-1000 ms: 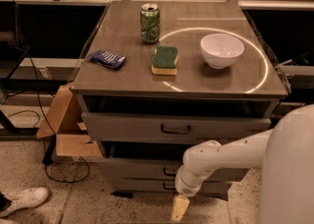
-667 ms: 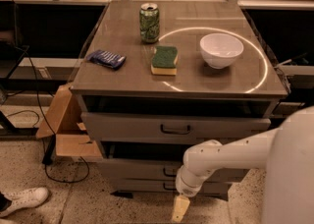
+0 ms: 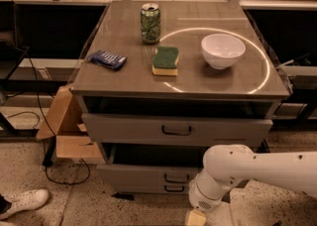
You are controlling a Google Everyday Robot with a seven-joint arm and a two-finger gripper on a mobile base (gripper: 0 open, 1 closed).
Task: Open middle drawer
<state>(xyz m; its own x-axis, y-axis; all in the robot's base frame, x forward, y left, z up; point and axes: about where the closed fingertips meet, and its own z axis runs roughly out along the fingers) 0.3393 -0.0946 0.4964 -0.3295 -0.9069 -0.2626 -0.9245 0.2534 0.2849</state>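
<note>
Below the tabletop (image 3: 124, 84), the middle drawer (image 3: 141, 174) shows a dark gap above its front and appears partly drawn out, while the claw (image 3: 195, 218), fully open, hangs near the floor (image 3: 74, 205), clear of the handle (image 3: 177, 178).

A grey-brown cabinet top (image 3: 124, 79) carries a thin pale ring of light (image 3: 268, 69). On it are a green patterned can (image 3: 150, 23), a sponge (image 3: 165, 60) with a dark green face over a yellow base, a plain white bowl (image 3: 223, 50), and a dark blue packet (image 3: 107, 59) with pale markings. The middle drawer (image 3: 138, 175) is flat grey with a small dark handle, like the grey fronts above and below it. The robot arm (image 3: 257, 170) is white. Its gripper (image 3: 195, 218), at the bottom edge in front of the lowest drawer, is cream-yellow. The cardboard box (image 3: 62, 131) is tan, the floor (image 3: 74, 205) speckled beige, the shoe (image 3: 25, 202) white.
</note>
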